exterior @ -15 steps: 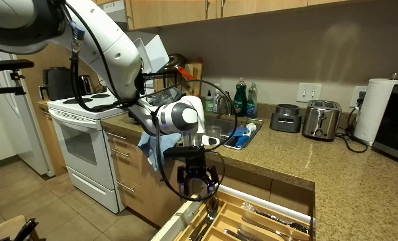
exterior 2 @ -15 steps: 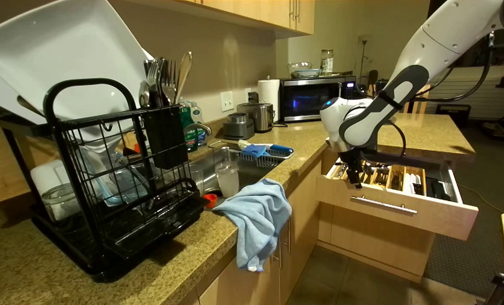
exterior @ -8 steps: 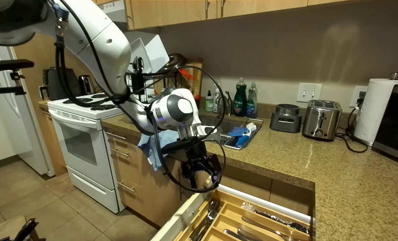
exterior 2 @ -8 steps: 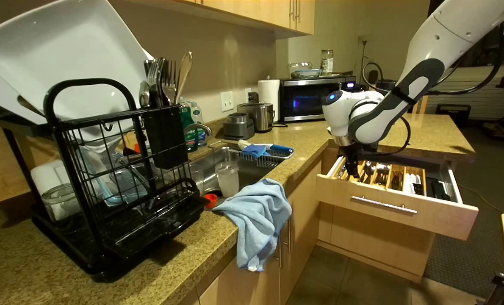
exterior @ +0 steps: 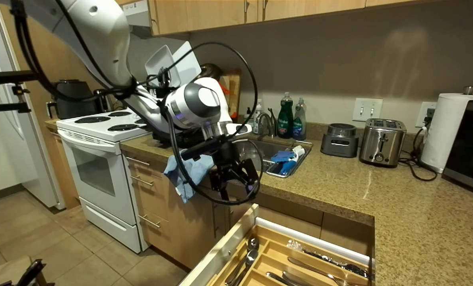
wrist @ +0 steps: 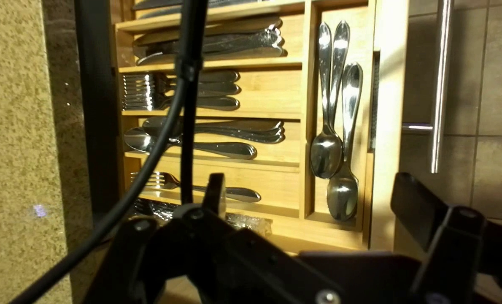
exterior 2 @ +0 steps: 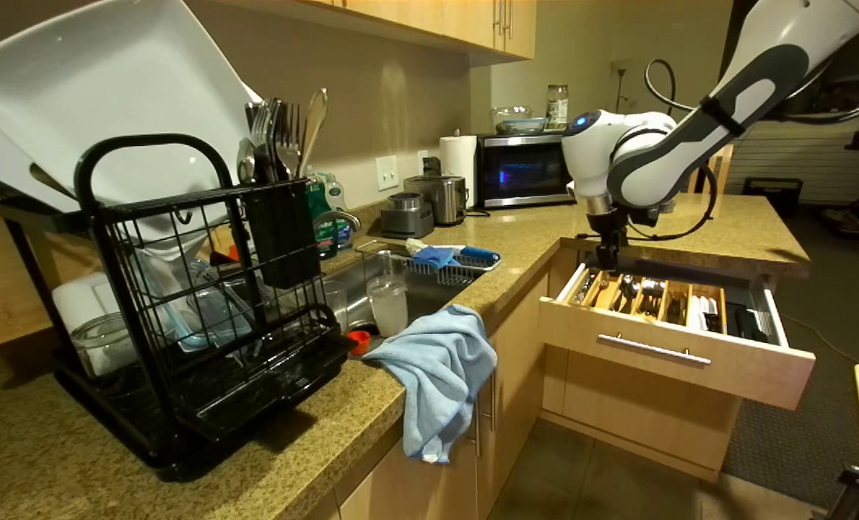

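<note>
Gripper (wrist: 311, 185): jaws wide apart, nothing held. In both exterior views it hangs higher than the drawer (exterior 2: 733, 372), around its sink-side end, touching none of the contents; fingers point mostly downward, which lets the wrist view look in.

Nearest below the finger toward the countertop (wrist: 14, 126): a clear-wrapped packet (wrist: 251, 223), partly hidden by that finger (contents not readable from here), then a lone fork (wrist: 242, 194) in its own slot.

Framed by the gap, but lower and apart from both fingertips: three spoons (wrist: 343, 198). Bowls toward the jaws, handles running away; two appear nested. They lie crosswise to the other flatware, likely because that end slot of the cutlery tray (wrist: 272, 82) runs along the drawer front.

Beyond the other fingertip: metal drawer handle (wrist: 438, 97). Drawer stands pulled out, so the tray lies exposed from above.

Farther from the jaws: more spoons (wrist: 234, 150), then forks (wrist: 219, 102), each kind behind a divider, presumably to stay sorted.

Well away: blue cloth (exterior 2: 440, 375) draped over the countertop edge by the sink (exterior 2: 429, 292), probably to dry.
</note>
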Controlling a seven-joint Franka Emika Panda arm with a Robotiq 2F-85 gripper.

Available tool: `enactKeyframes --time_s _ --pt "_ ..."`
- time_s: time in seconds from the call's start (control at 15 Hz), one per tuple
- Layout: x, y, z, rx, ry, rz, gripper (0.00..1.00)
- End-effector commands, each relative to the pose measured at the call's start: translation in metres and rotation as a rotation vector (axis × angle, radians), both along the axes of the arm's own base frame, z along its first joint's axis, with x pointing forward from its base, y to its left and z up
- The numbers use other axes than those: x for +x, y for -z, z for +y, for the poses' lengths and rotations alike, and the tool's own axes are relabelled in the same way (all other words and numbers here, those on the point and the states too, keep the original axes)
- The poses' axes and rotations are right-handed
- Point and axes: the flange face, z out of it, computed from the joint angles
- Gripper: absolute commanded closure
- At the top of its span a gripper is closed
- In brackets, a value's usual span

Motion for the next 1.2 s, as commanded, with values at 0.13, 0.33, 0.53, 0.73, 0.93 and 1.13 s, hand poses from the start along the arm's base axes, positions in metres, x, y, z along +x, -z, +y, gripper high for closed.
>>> enactKeyframes --time_s 0.13,0.33,0.53,0.73,0.93,1.13 --pt "-0.039 -0.045 0.010 0.019 -0.018 0.038 0.00" --pt "-0.056 -0.061 0.020 0.026 -0.032 0.050 0.00" --pt "-0.071 -0.075 0.031 0.033 -0.053 0.063 0.00" --pt "-0.085 -0.085 0.044 0.064 -0.082 0.089 0.00" --pt "-0.099 -0.093 0.057 0.096 -0.108 0.118 0.00" --pt "-0.111 -0.098 0.071 0.136 -0.129 0.155 0.00"
